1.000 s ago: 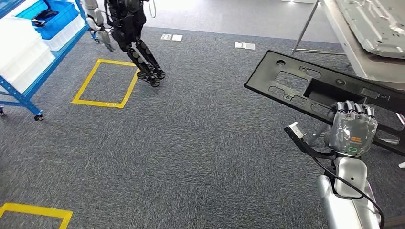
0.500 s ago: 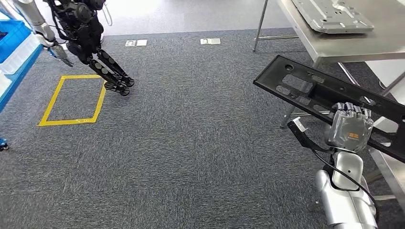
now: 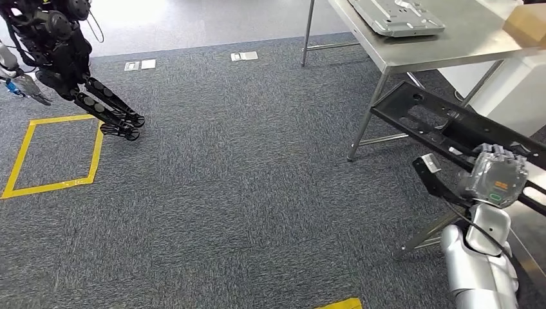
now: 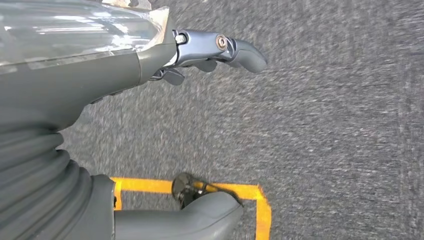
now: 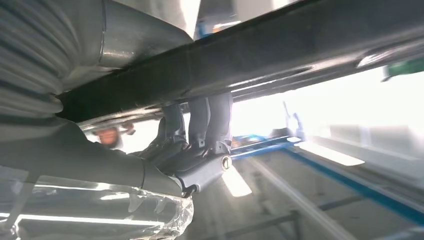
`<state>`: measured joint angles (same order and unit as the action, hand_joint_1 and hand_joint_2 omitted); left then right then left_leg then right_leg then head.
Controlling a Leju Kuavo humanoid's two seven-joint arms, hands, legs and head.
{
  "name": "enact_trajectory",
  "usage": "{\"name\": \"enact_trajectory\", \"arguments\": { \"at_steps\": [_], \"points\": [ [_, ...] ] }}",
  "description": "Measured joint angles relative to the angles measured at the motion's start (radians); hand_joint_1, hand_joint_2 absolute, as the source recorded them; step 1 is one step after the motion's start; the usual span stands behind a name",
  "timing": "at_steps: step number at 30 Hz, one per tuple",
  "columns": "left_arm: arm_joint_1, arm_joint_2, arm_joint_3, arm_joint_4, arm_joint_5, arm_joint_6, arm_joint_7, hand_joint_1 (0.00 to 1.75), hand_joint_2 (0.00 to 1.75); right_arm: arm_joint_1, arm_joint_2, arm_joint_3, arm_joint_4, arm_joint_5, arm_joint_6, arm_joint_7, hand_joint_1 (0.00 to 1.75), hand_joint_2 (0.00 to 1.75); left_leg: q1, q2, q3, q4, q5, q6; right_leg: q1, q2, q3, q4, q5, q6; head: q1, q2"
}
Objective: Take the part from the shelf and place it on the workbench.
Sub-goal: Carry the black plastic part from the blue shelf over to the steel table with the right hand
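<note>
Head view — unlabelled part (image 3: 451,125) in right hand (image 3: 494,181)

Head view high, looking down; wrist views close behind hands.

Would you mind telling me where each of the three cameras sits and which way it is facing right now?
Head view: high on the body, looking forward and down at the carpet and steel workbench; shows the right hand holding the black part.
Left wrist view: behind the left hand, facing the carpet and yellow floor tape.
Right wrist view: behind the right hand, looking up past the part.
Shared: head and right wrist views both show that hand gripping the part.
</note>
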<state>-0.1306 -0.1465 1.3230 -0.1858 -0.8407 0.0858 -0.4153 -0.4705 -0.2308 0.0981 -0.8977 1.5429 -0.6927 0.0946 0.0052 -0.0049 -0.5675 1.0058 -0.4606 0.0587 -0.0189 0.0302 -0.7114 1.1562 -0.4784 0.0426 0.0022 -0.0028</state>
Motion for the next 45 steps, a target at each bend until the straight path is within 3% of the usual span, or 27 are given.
{"name": "enact_trajectory", "arguments": {
  "at_steps": [2, 3, 4, 6, 8, 9, 11, 13, 15, 17, 18, 19, 20, 22, 24, 26, 28, 30, 32, 33, 34, 35, 37, 39, 42, 43, 45],
  "points": [
    [0.0, 0.003, 0.0, 0.0, -0.004, -0.004, 0.002, 0.0, 1.75, -0.007, -0.002, -0.026, 0.028, 0.011, 0.0, 0.005, 1.75, 1.75, -0.003, 0.026, -0.002, 0.0, 0.0, 0.001, 0.0, -0.013, -0.05, 0.112, -0.037, 0.001, 0.002, 0.0],
    [0.0, 0.003, 0.0, 0.0, -0.005, -0.006, 0.002, 0.0, 1.75, -0.008, -0.005, -0.038, 0.042, 0.016, 0.0, 0.012, 1.75, 1.75, -0.004, 0.039, -0.003, 0.0, 0.0, 0.001, -0.001, -0.018, -0.051, 0.122, -0.037, 0.005, 0.002, 0.0],
    [-0.001, 0.003, 0.0, 0.0, -0.005, -0.008, 0.002, 0.0, 1.75, -0.008, -0.007, -0.048, 0.056, 0.019, 0.0, 0.02, 1.75, 1.75, -0.004, 0.051, -0.003, 0.001, -0.001, 0.0, -0.001, -0.024, -0.032, 0.092, -0.023, 0.012, 0.002, 0.0],
    [-0.002, 0.002, 0.0, 0.0, -0.005, -0.01, 0.003, 0.0, 1.75, -0.016, -0.016, -0.058, 0.079, 0.022, 0.0, 0.046, 1.75, 1.75, -0.007, 0.074, -0.002, 0.002, -0.004, -0.004, 0.001, -0.069, 0.05, -0.049, 0.019, 0.021, 0.003, 0.0],
    [-0.004, 0.003, 0.0, 0.0, -0.006, -0.012, 0.003, 0.0, 1.75, -0.036, -0.025, -0.06, 0.108, 0.024, 0.0, 0.073, 1.75, 1.75, -0.014, 0.098, 0.0, 0.004, -0.01, -0.013, 0.008, -0.106, 0.103, -0.147, 0.047, 0.016, 0.002, 0.0],
    [-0.005, 0.003, 0.0, 0.0, -0.006, -0.013, 0.003, 0.0, 1.75, -0.046, -0.03, -0.061, 0.127, 0.024, 0.0, 0.084, 1.75, 1.75, -0.018, 0.111, 0.002, 0.005, -0.013, -0.017, 0.012, -0.108, 0.108, -0.159, 0.051, 0.011, 0.001, 0.0],
    [-0.009, 0.004, -0.002, 0.0, -0.007, -0.018, 0.002, 0.0, 1.75, -0.057, -0.046, -0.064, 0.166, 0.025, 0.0, 0.1, 1.75, 1.75, -0.016, 0.128, 0.006, 0.008, -0.02, -0.027, 0.008, -0.082, 0.106, -0.16, 0.056, 0.001, -0.003, 0.0],
    [-0.012, 0.003, -0.004, 0.0, -0.009, -0.023, 0.0, 0.0, 1.75, -0.067, -0.063, -0.072, 0.2, 0.025, 0.0, 0.11, 1.75, 1.75, -0.009, 0.092, -0.006, 0.046, -0.051, -0.038, -0.001, -0.059, 0.107, -0.162, 0.059, -0.01, -0.003, 0.0],
    [-0.012, 0.002, -0.004, 0.0, -0.009, -0.024, -0.001, 0.0, 1.75, -0.083, -0.072, -0.079, 0.231, 0.025, 0.0, 0.115, 1.75, 1.75, -0.004, 0.031, -0.056, 0.16, -0.115, -0.045, -0.004, -0.035, 0.107, -0.162, 0.062, -0.02, -0.004, 0.0],
    [-0.012, 0.002, -0.004, 0.0, -0.009, -0.025, -0.002, 0.0, 1.75, -0.094, -0.076, -0.086, 0.264, 0.025, 0.0, 0.115, 1.75, 1.75, -0.002, 0.009, -0.118, 0.282, -0.159, -0.047, -0.001, -0.009, 0.105, -0.162, 0.064, -0.025, -0.005, 0.0],
    [-0.012, 0.002, -0.004, 0.0, -0.008, -0.026, -0.003, 0.0, 1.75, -0.096, -0.078, -0.09, 0.28, 0.025, 0.0, 0.115, 1.75, 1.75, -0.002, 0.005, -0.132, 0.301, -0.154, -0.045, 0.0, 0.006, 0.105, -0.161, 0.064, -0.025, -0.005, 0.0],
    [-0.012, 0.002, -0.004, 0.0, -0.008, -0.028, -0.003, 0.0, 1.75, -0.096, -0.08, -0.095, 0.292, 0.025, 0.0, 0.115, 1.75, 1.75, -0.002, 0.001, -0.128, 0.282, -0.13, -0.042, 0.001, 0.019, 0.106, -0.161, 0.064, -0.025, -0.005, 0.0],
    [-0.012, 0.002, -0.004, 0.0, -0.007, -0.029, -0.004, 0.0, 1.75, -0.097, -0.082, -0.1, 0.303, 0.025, 0.0, 0.115, 1.75, 1.75, -0.002, -0.006, -0.106, 0.228, -0.094, -0.037, 0.001, 0.033, 0.106, -0.161, 0.065, -0.025, -0.005, 0.0],
    [-0.012, 0.003, -0.004, 0.0, -0.007, -0.029, -0.006, 0.0, 1.75, -0.101, -0.086, -0.105, 0.316, 0.025, 0.0, 0.115, 1.75, 1.75, 0.0, -0.046, -0.047, 0.093, -0.027, -0.027, 0.003, 0.059, 0.104, -0.159, 0.066, -0.022, -0.004, 0.0],
    [-0.013, 0.005, -0.004, 0.0, -0.006, -0.029, -0.007, 0.0, 1.75, -0.107, -0.088, -0.107, 0.329, 0.025, 0.0, 0.117, 1.75, 1.75, -0.001, -0.069, -0.016, 0.026, -0.006, -0.021, 0.004, 0.083, 0.098, -0.158, 0.07, -0.015, -0.004, 0.0],
    [-0.017, 0.005, -0.004, 0.0, -0.004, -0.031, -0.009, 0.0, 1.75, -0.11, -0.093, -0.107, 0.347, 0.026, 0.0, 0.124, 1.75, 1.75, -0.006, -0.05, -0.011, 0.017, -0.004, -0.014, 0.004, 0.103, 0.09, -0.161, 0.076, -0.003, -0.004, 0.0],
    [-0.023, 0.003, -0.004, 0.0, 0.0, -0.033, -0.011, 0.0, 1.75, -0.114, -0.101, -0.108, 0.367, 0.026, 0.0, 0.135, 1.75, 1.75, -0.006, -0.027, -0.009, 0.005, 0.006, -0.001, 0.006, 0.073, 0.069, -0.134, 0.063, 0.002, -0.002, 0.0],
    [-0.026, 0.004, -0.004, -0.001, 0.005, -0.034, -0.014, 0.0, 1.75, -0.126, -0.104, -0.108, 0.393, 0.026, 0.0, 0.145, 1.75, 1.75, -0.006, -0.003, -0.009, -0.002, 0.012, 0.009, 0.006, 0.014, 0.017, -0.031, 0.015, -0.003, 0.003, 0.0],
    [-0.025, 0.005, -0.003, -0.001, 0.009, -0.034, -0.015, 0.0, 1.75, -0.137, -0.102, -0.108, 0.42, 0.026, 0.0, 0.154, 1.75, 1.75, -0.007, 0.022, -0.011, -0.002, 0.012, 0.011, 0.004, -0.011, -0.044, 0.098, -0.032, -0.002, 0.006, 0.0],
    [-0.025, 0.006, -0.003, -0.001, 0.011, -0.035, -0.016, 0.0, 1.75, -0.138, -0.101, -0.108, 0.433, 0.026, 0.0, 0.157, 1.75, 1.75, -0.007, 0.034, -0.012, -0.001, 0.011, 0.01, 0.0, -0.016, -0.056, 0.127, -0.037, 0.004, 0.006, 0.0],
    [-0.025, 0.005, -0.003, -0.001, 0.012, -0.035, -0.016, 0.0, 1.75, -0.139, -0.101, -0.109, 0.445, 0.026, 0.0, 0.16, 1.75, 1.75, -0.006, 0.045, -0.012, -0.001, 0.01, 0.009, -0.005, -0.022, -0.048, 0.117, -0.029, 0.014, 0.006, 0.0],
    [-0.025, 0.005, -0.003, -0.001, 0.013, -0.035, -0.016, 0.0, 1.75, -0.141, -0.101, -0.111, 0.456, 0.026, 0.0, 0.162, 1.75, 1.75, -0.005, 0.057, -0.012, 0.001, 0.009, 0.006, -0.01, -0.032, -0.019, 0.065, -0.008, 0.026, 0.006, 0.0],
    [-0.025, 0.006, -0.003, -0.002, 0.014, -0.035, -0.016, 0.0, 1.75, -0.154, -0.102, -0.117, 0.477, 0.026, 0.001, 0.166, 1.75, 1.75, -0.007, 0.079, -0.012, 0.008, 0.001, -0.005, -0.014, -0.08, 0.059, -0.074, 0.036, 0.043, 0.009, 0.0],
    [-0.025, 0.009, -0.003, -0.002, 0.014, -0.034, -0.017, 0.0, 1.75, -0.168, -0.102, -0.124, 0.496, 0.024, 0.004, 0.171, 1.75, 1.75, -0.014, 0.099, -0.01, 0.014, -0.007, -0.017, -0.008, -0.105, 0.097, -0.144, 0.054, 0.037, 0.006, 0.0],
    [-0.026, 0.009, -0.003, -0.003, 0.014, -0.032, -0.017, 0.0, 1.75, -0.17, -0.107, -0.132, 0.514, 0.022, 0.005, 0.177, 1.75, 1.75, -0.014, 0.122, -0.005, 0.015, -0.013, -0.025, -0.006, -0.079, 0.096, -0.146, 0.056, 0.02, 0.0, 0.0],
    [-0.027, 0.009, -0.003, -0.002, 0.014, -0.032, -0.017, 0.0, 1.75, -0.17, -0.109, -0.134, 0.517, 0.021, 0.005, 0.177, 1.75, 1.75, -0.01, 0.115, -0.005, 0.019, -0.018, -0.03, -0.009, -0.07, 0.096, -0.146, 0.057, 0.014, 0.0, 0.0],
    [-0.027, 0.008, -0.003, -0.002, 0.014, -0.032, -0.018, 0.0, 1.75, -0.175, -0.115, -0.14, 0.524, 0.018, 0.007, 0.179, 1.75, 1.75, -0.002, 0.067, -0.025, 0.07, -0.054, -0.04, -0.015, -0.049, 0.098, -0.147, 0.06, -0.003, -0.002, 0.0]
  ]
}}
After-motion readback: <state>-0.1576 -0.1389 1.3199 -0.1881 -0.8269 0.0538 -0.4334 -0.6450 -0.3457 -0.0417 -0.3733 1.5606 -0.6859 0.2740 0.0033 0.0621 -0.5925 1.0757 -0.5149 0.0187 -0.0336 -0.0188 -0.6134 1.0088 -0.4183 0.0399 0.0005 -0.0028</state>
